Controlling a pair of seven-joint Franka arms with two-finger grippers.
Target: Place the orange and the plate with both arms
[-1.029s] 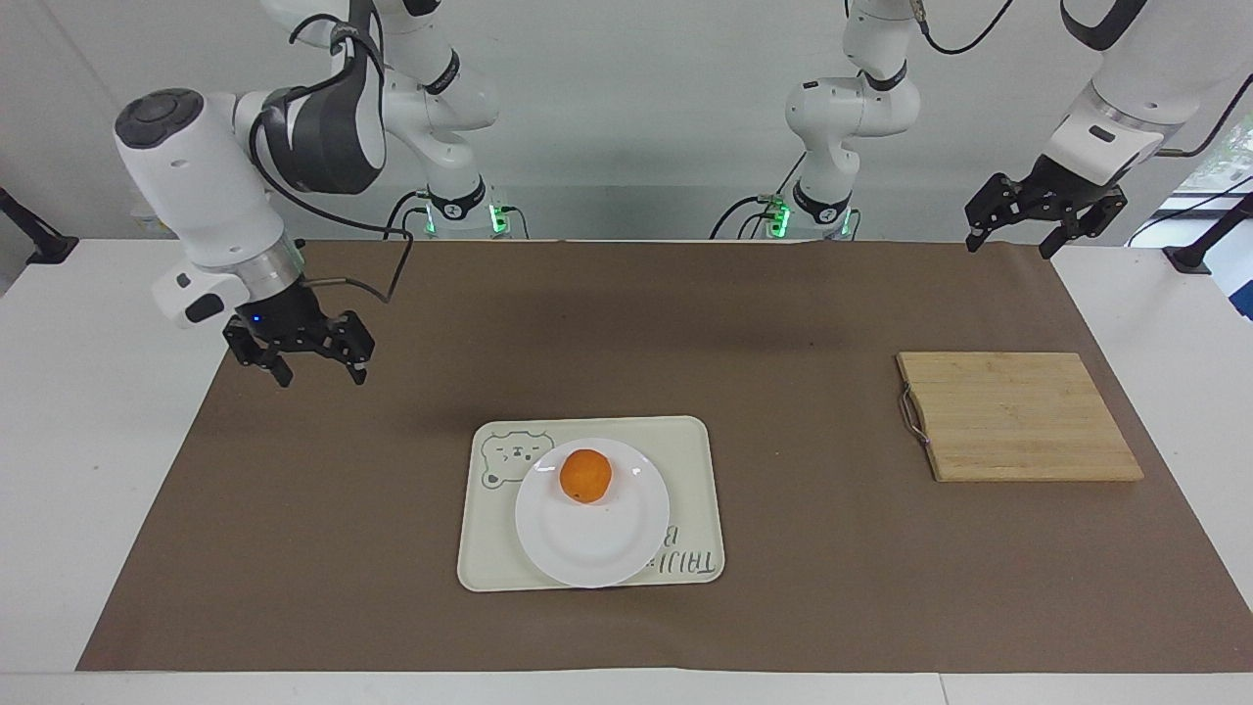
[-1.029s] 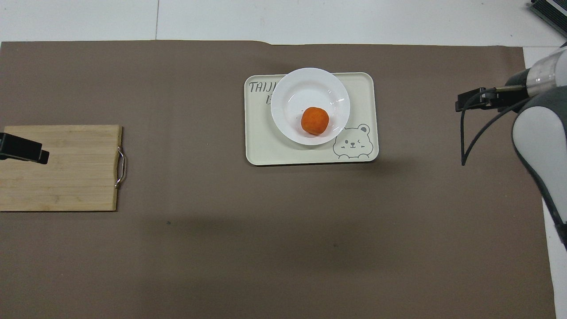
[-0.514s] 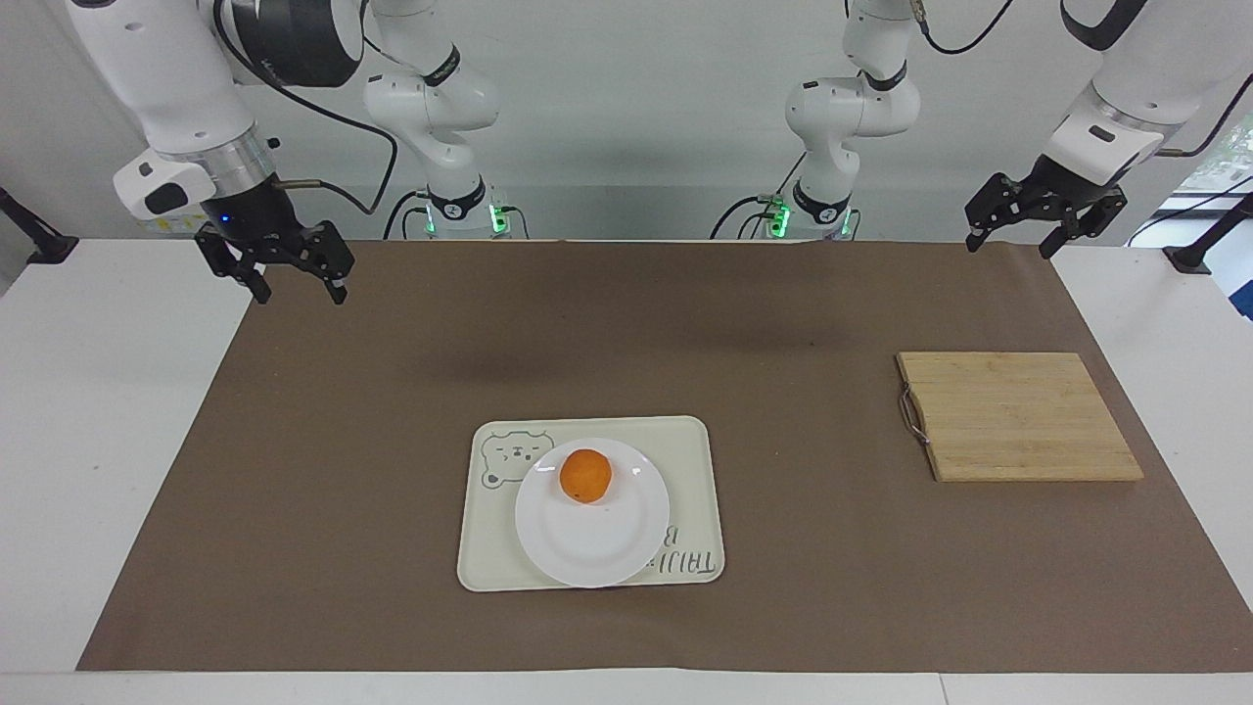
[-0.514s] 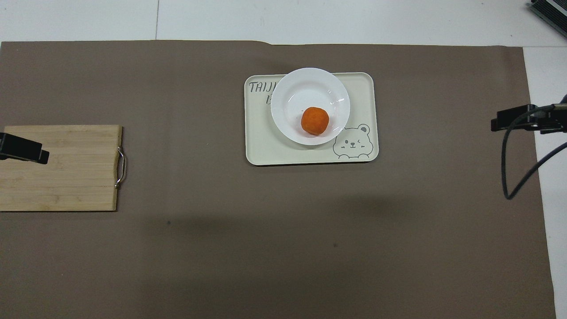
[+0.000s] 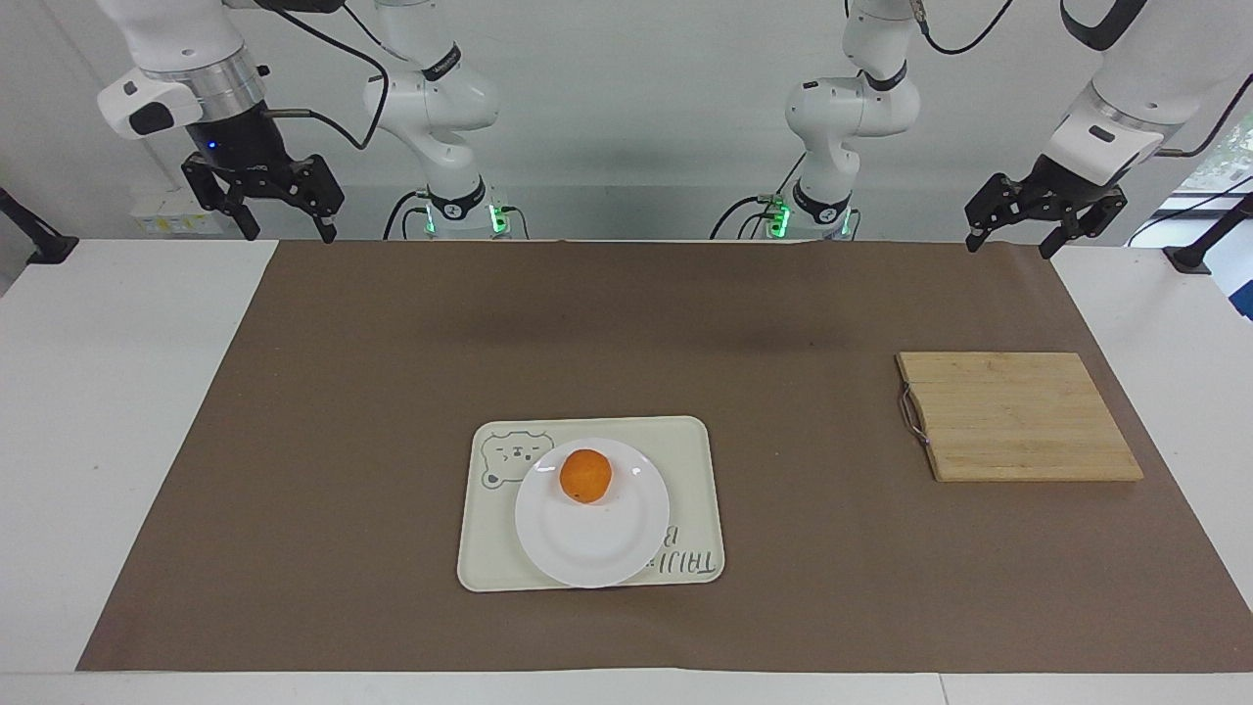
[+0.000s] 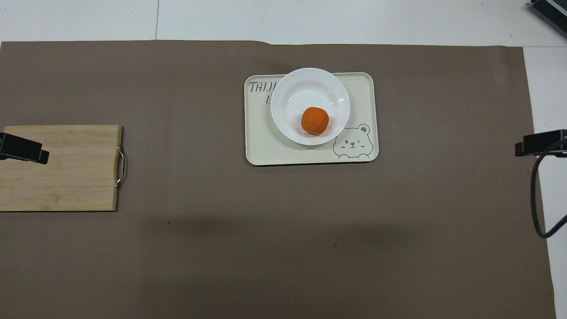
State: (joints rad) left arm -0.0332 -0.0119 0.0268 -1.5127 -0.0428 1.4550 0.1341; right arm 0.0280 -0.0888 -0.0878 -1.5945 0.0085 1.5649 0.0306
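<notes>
Going along the facing view from one end to the other: the right arm's black two-finger hand (image 5: 282, 208) hangs high over the edge of the brown mat at the right arm's end of the desk (image 5: 117, 441), up by the robots' side, its fingers spread wide and gripping nothing. In the overhead view only its black tip (image 6: 540, 142) shows at the frame's edge.

In the middle of the mat lies the rectangular cream tray with a bear drawing and lettering (image 5: 695, 460). On it rests the round glossy white plate (image 5: 592, 543), its rim overhanging the tray's edge on the side away from the robots. The small round bright-orange fruit, the orange (image 5: 585, 475), sits on the plate, off-centre, toward the robots.

Further along, toward the left arm's end, a pale bamboo cutting board with a metal handle (image 5: 1018, 416) lies flat, well apart from the tray.

Last, the left arm's black hand (image 5: 1006, 231) hangs over the mat's corner by the robots, also spread and empty.

Both hands are well apart from the tray; I'd judge neither clearly nearer to the orange. With the orange on the plate and the plate on the tray, the placing looks done, so I doubt any further reach is needed.
</notes>
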